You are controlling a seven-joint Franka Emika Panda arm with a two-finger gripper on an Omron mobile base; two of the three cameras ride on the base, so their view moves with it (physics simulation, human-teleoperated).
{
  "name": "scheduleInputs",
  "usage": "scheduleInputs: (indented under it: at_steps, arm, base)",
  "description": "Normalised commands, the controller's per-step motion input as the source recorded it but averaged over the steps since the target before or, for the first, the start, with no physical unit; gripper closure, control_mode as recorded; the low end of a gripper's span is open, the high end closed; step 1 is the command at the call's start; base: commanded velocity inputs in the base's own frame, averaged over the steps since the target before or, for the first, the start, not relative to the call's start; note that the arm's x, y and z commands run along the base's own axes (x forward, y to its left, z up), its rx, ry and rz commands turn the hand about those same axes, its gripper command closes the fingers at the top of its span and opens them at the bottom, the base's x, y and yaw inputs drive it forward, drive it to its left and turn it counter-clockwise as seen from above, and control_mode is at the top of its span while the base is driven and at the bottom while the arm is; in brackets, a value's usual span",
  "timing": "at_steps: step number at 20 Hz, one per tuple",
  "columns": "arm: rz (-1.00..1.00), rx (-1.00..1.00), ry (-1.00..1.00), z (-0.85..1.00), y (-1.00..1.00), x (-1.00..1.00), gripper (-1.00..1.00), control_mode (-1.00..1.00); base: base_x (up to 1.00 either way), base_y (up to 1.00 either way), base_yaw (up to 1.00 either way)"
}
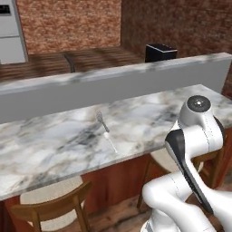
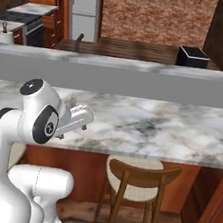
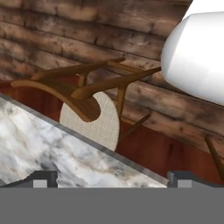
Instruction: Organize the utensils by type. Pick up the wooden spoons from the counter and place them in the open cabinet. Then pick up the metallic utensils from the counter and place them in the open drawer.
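Home kitchen: marble counter (image 1: 54, 145), fridge (image 2: 84, 8), stove (image 2: 32, 31), wooden stools (image 2: 136, 180).

Arm (image 1: 195, 149): glossy white rounded shells, dark grey-black joint bands, round dark grey-black end cap with a small light centre. Finger tips (image 3: 43, 178): small, dark, square-edged.

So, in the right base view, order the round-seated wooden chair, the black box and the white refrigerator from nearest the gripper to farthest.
From the gripper:
1. Wooden chair, under the counter, right.
2. Black box, beyond the grey ledge.
3. White refrigerator, far back.
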Motion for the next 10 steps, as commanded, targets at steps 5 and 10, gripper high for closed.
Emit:
scheduleInputs:
  at_steps: [5,10]
  arm:
    - [0.0,0.0,0.0,0.0,0.0,0.0,-1.0,1.0]
    - [0.0,0.0,0.0,0.0,0.0,0.0,-1.0,1.0]
  base:
    - [0.43,0.59,-0.16]
    - [0.36,0.6,-0.18]
